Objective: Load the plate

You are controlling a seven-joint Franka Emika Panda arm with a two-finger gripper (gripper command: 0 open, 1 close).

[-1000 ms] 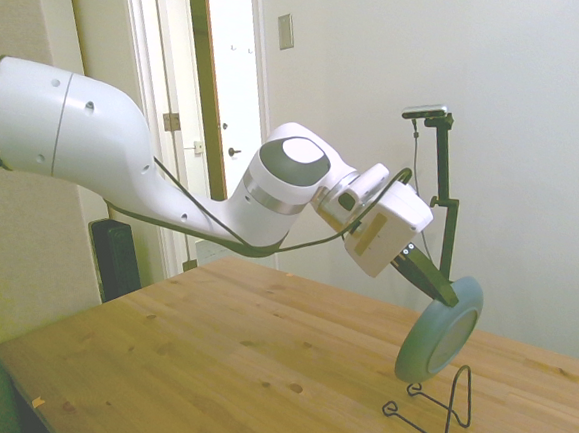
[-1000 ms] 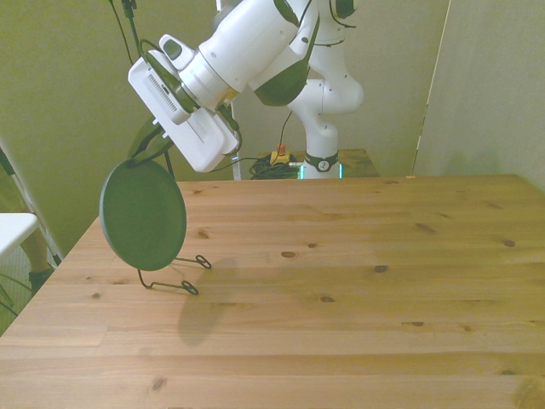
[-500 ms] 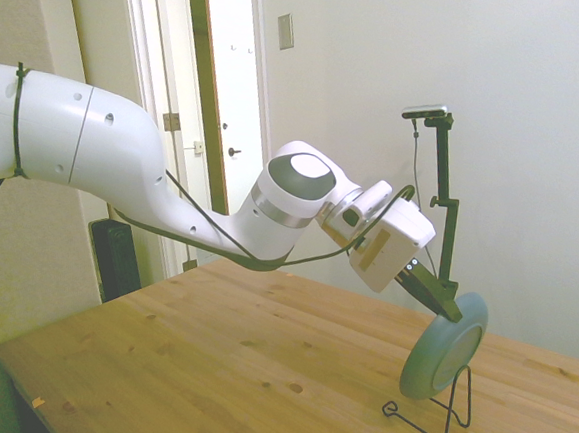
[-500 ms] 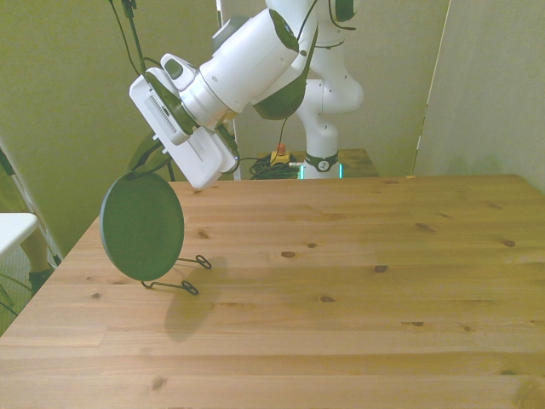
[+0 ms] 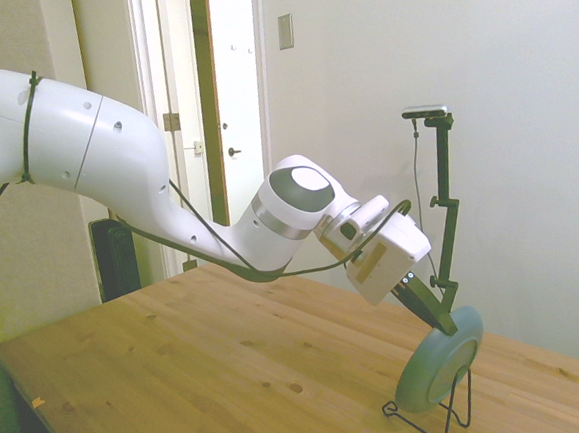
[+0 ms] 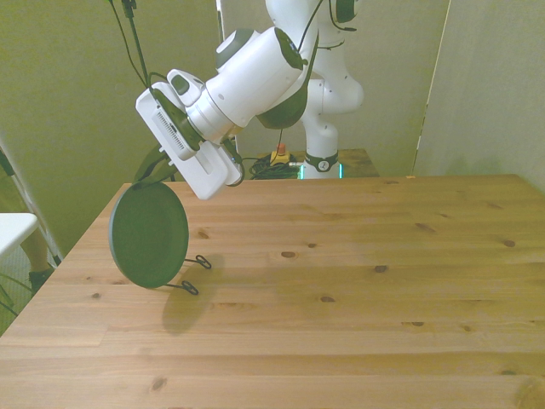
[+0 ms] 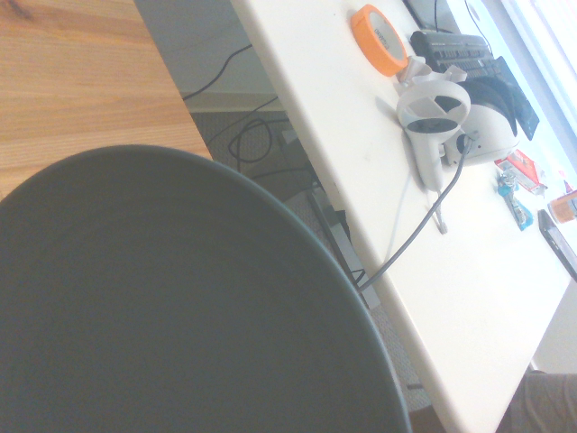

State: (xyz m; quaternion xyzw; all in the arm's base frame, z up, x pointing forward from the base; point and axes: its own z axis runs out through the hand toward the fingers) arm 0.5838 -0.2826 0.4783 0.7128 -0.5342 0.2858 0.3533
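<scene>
The grey-green plate (image 5: 439, 361) stands on edge, tilted, with its top rim held between the dark fingers of my gripper (image 5: 448, 324), which is shut on it. Its lower edge is down at the base of the thin black wire stand (image 5: 446, 417), in front of the stand's upright loop. In the front view the plate (image 6: 149, 236) hangs near the table's left edge under the gripper (image 6: 156, 169), and the wire stand (image 6: 192, 274) pokes out beside its lower rim. The plate's dark face (image 7: 162, 307) fills much of the wrist view.
The wooden table (image 6: 358, 281) stretches wide toward the front view's right. Past the table edge by the plate, the wrist view shows a white desk (image 7: 361, 135) with an orange tape roll (image 7: 379, 38) and a white headset (image 7: 442, 117). Cables lie on the floor between.
The gripper has carried the plate downward, from above the wire stand to the stand's base. The plate has also shifted slightly toward the front view's right.
</scene>
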